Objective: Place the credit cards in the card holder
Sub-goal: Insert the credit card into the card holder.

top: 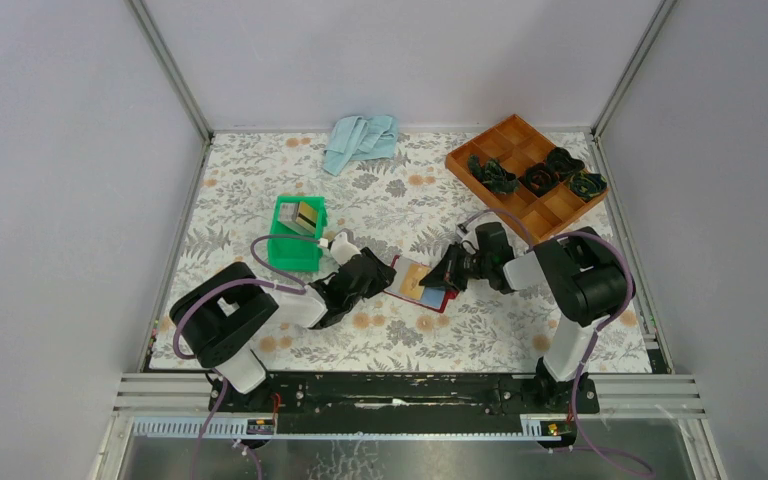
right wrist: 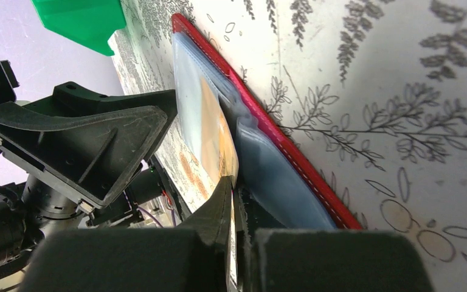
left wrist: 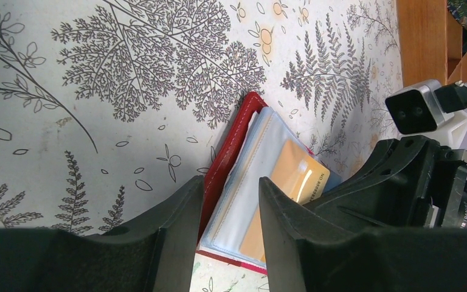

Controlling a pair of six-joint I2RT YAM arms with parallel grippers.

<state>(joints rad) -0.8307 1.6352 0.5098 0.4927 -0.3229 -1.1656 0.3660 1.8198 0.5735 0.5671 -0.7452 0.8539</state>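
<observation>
Task part done. My R hand (right wrist: 231, 185) is clamped on a gold card (left wrist: 295, 176), which sits partway into a sleeve of the open card holder (top: 422, 290) on the bench (top: 520, 330). L hand (left wrist: 231, 180) has its fingers apart, straddling the holder edge. I judge the spare cards (top: 307, 215) in the green bin (top: 290, 255) are yet to load.

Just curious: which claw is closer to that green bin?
Left. The left gripper sits just right of the green bin; the right gripper, holding a credit card, is farther off, across the card holder.
</observation>
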